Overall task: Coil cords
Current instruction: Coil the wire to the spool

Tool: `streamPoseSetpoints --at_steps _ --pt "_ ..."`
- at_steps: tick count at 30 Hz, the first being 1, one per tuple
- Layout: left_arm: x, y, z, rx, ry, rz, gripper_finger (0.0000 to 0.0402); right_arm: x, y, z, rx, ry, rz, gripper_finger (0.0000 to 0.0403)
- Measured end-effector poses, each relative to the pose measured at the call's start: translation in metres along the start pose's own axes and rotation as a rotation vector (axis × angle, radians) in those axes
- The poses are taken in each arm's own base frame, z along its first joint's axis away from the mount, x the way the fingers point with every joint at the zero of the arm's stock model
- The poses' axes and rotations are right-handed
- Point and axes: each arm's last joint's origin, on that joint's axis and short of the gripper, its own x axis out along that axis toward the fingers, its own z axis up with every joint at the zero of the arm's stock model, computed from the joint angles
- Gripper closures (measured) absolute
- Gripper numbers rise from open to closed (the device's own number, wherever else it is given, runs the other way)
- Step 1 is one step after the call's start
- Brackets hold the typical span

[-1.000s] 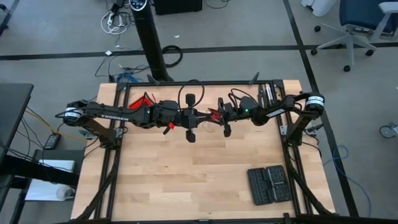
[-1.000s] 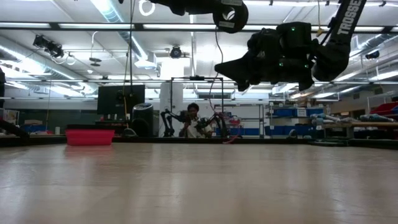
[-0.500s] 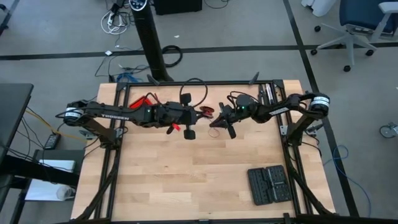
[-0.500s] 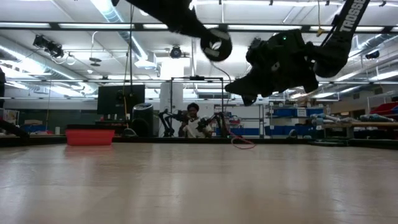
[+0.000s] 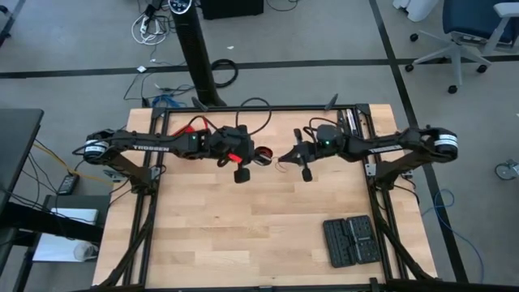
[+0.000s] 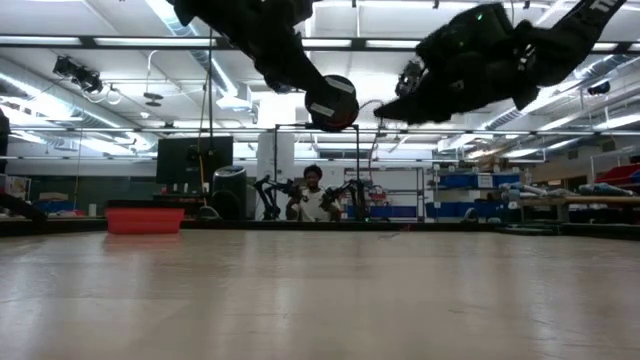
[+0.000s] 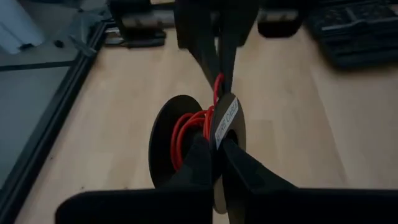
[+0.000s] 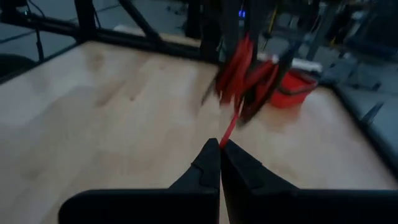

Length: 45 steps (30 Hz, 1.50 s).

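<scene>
A black spool [image 7: 186, 140] wound with the thin red wire [image 7: 186, 130] hangs above the table's middle; it also shows in the high view [image 5: 261, 156] and the low view [image 6: 331, 103]. My left gripper [image 7: 215, 144] is shut on the spool. My right gripper [image 8: 221, 148] is shut on the free run of the red wire [image 8: 231, 124], close to the right of the spool [image 5: 285, 156]. Its fingers show beyond the spool in the left wrist view [image 7: 219, 59]. My left gripper pinches the rim of the spool's white-labelled flange [image 7: 225, 124] between its two fingers, coming slanted down from the table's left. The spool is lifted clear of the table. My right gripper pinches the red wire [image 8: 226, 135] between its fingertips, coming from the table's right. The wire runs straight from the fingertips to the spool, clear of the table.
A black open case [image 5: 350, 240] lies at the table's near right. A red bin and dark cables [image 5: 188, 130] lie at the far left by the left arm. A person [image 6: 312, 195] sits beyond the far edge. A thin loop of wire [image 5: 284, 168] shows under the grippers.
My left gripper has turned about its wrist with the spool and come down. My right gripper has tipped. The slack loop of red wire that touched the table has been drawn up off it.
</scene>
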Motion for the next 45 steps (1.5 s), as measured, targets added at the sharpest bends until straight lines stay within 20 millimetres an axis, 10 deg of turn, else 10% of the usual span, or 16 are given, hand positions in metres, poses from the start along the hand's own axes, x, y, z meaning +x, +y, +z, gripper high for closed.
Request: streamPoseSetpoints --at_steps 19,45 --pt "-0.002 -0.005 0.009 0.096 -0.15 -0.349 0.039 0.004 -0.016 0.088 -0.189 -0.02 0.001 0.0402" --pt "-0.004 -0.025 0.019 0.526 -0.265 -0.197 0.0391 0.04 -0.034 0.055 0.001 -0.084 0.176 0.0385"
